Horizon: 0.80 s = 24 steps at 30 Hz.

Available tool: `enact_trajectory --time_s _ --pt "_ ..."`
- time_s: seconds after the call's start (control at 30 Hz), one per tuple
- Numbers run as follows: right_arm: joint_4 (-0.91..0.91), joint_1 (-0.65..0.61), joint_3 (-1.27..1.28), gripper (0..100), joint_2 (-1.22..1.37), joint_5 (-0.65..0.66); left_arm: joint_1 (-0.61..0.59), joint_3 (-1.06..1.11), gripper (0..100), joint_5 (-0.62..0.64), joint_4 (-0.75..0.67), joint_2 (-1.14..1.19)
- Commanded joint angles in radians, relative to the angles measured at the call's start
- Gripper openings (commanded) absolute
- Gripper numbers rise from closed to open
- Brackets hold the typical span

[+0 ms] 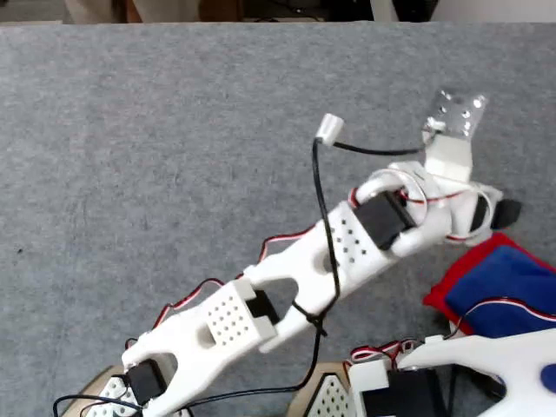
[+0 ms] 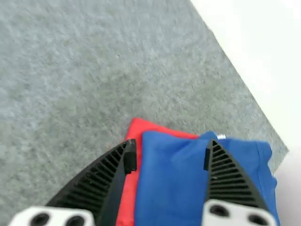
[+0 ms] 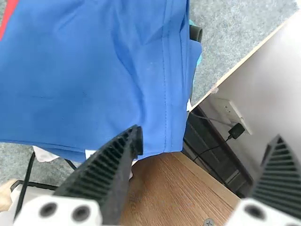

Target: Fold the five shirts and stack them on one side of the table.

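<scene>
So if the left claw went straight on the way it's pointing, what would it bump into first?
Probably the blue shirt, lying on a red shirt. The left gripper points at it with jaws open; how far off is unclear.

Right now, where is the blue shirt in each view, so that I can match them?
High view: blue shirt at the right edge, on a red shirt, partly under a white arm.
Left wrist view: between the fingers of the open left hand, over the red shirt.
Right wrist view: beyond the open right hand, by the edge of the table.
Shared landmark: the red shirt's edge.
</scene>
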Motion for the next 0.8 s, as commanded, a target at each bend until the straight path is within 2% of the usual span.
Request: enact_trajectory --time_s 0.0,0.07,0.1,0.2,0.23,0.33,0.43,0.53,0.57,0.77 --pt "-0.018 0.002 -0.044 38.1 -0.062 0.009 -0.038 -0.104 24 -0.005 0.043 -0.028" --pt "-0.006 -0.038 -0.042 34.5 -0.085 0.015 -0.058 -0.163 24 -0.005 0.094 -0.028" --pt "0.014 -0.061 -0.041 29.4 -0.093 0.017 -0.066 -0.169 24 -0.008 0.12 -0.028" --pt "0.052 -0.188 -0.035 5.1 -0.104 0.031 -0.097 -0.163 16 -0.095 0.187 -0.058" --pt "0.055 -0.231 -0.03 0.0 -0.104 0.026 -0.114 -0.163 12 -0.129 0.203 -0.065" --pt "0.08 -0.369 -0.021 5.2 -0.11 -0.003 -0.186 -0.161 2 -0.219 0.242 -0.099" --pt "0.101 -0.524 -0.015 3.0 -0.11 -0.074 -0.296 -0.16 3 -0.35 0.327 -0.113" --pt "0.118 -0.694 -0.024 2.3 -0.116 -0.107 -0.416 -0.157 2 -0.514 0.474 -0.107" --pt "0.115 -0.748 -0.022 2.3 -0.122 -0.107 -0.462 -0.155 2 -0.551 0.473 -0.107" --pt "0.115 -1.076 -0.021 2.3 -0.191 -0.149 -0.79 -0.146 2 -0.563 0.473 -0.147"
